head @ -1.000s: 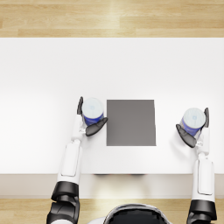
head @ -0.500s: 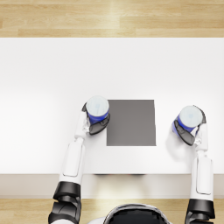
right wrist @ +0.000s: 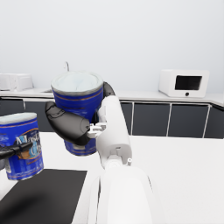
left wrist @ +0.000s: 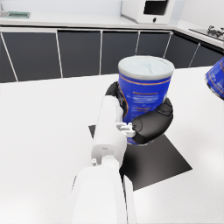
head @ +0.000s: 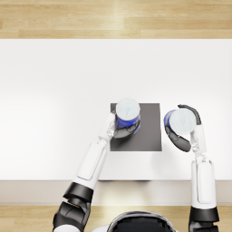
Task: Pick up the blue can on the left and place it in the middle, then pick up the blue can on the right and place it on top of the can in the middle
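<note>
The robot was in the first step: its left hand (head: 121, 130) was clamped round the left can (head: 127, 114), carrying it upright over the dark mat (head: 147, 136) that marked the middle of the white surface (head: 59, 90). In the head view the can stood over the mat's ten o'clock corner. The left wrist view showed the dark fingers (left wrist: 151, 127) wrapped about its lower half, and I judged it lifted clear or nearly so, though I could not tell whether its base touched the mat.

The right hand (head: 183, 129) was already clamped on the right can (head: 180, 121), which hung just off the mat's three o'clock edge. From the right wrist view that can (right wrist: 78, 107) was plainly in the air, tipped a little, with the other can (right wrist: 21, 144) lower and near it.

The next move, as I judged it, called for shifting the left can towards the mat's centre, setting it down level and letting go before the right can came across.

Behind stood dark kitchen cabinets (left wrist: 78, 52) and a white microwave (right wrist: 183, 83), well apart from the work. Nothing lay on the mat; the only thing in the way was the closeness of the two cans, which could knock together.
</note>
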